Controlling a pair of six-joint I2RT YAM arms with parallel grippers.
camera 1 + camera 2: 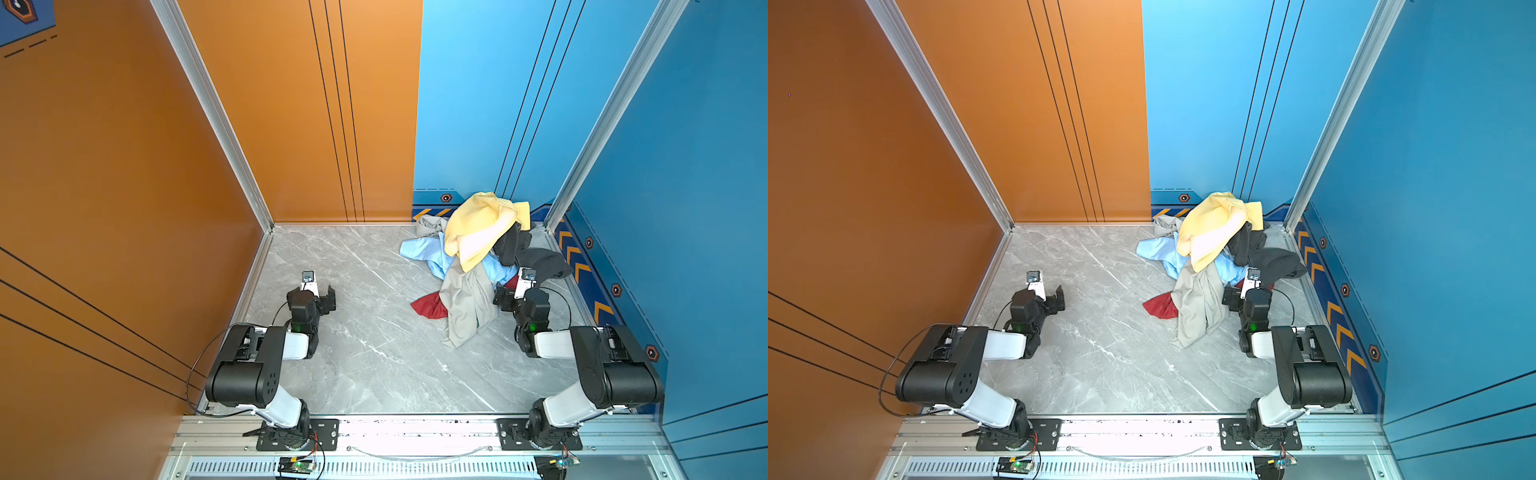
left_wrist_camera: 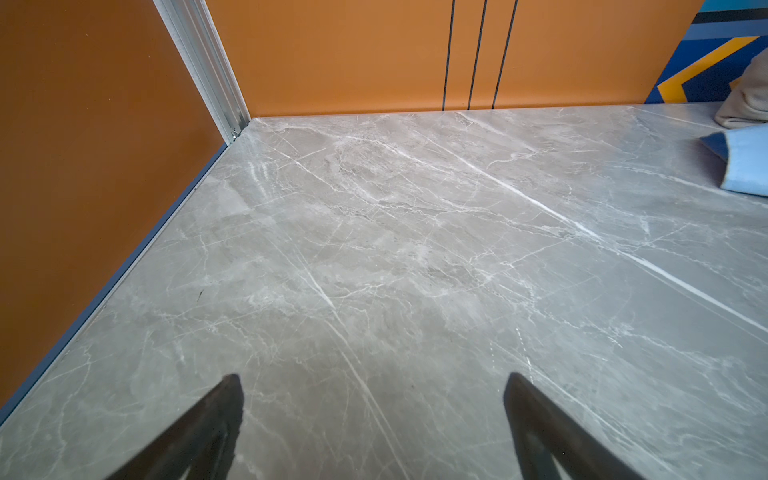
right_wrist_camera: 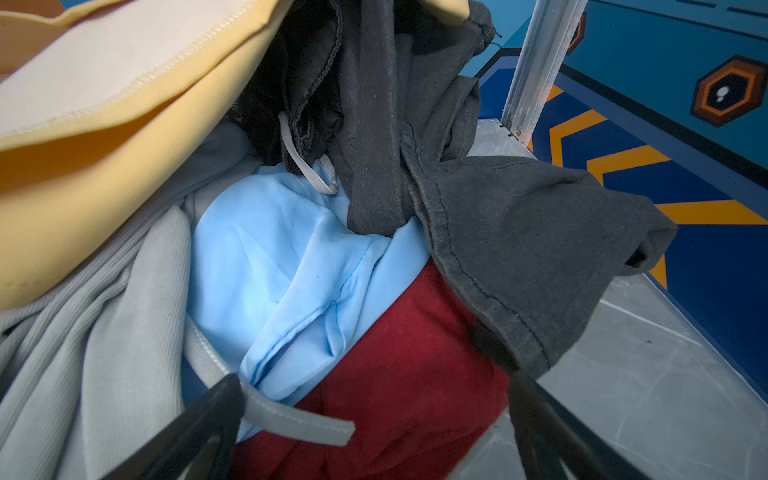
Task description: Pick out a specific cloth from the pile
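Where the cloth lies: the cloth (image 3: 395, 374), deep red, sits at the near foot of the pile (image 1: 503, 249), mostly buried. One corner spills onto the counter (image 1: 374, 353); another patch shows beside the right claw (image 3: 376, 378).
Cover: a light blue garment (image 3: 270, 257) and a black garment (image 3: 519, 216) lap over the cloth. A grey band (image 3: 291, 419) lies across it. The yellow cloth (image 1: 478, 232) tops the heap, and the grey cloth (image 1: 465, 307) trails down beside the red corner.
Handling: judged thin, soft, light and limp. It should drape and slide rather than lift as one piece, and is likely to drag its neighbours along.
Hold: the red patch framed between the right claw's fingers. Pinch a fold there, clear of the grey band and the black hem. The free corner on the counter is the alternative.
Right claw: released, spread wide and empty, close over the red patch. Whether its tips touch the fabric cannot be told.
Left claw (image 2: 374, 378): released, empty, over bare counter, well apart from the pile.
Containers: none in view. All the garments lie loose on the counter.
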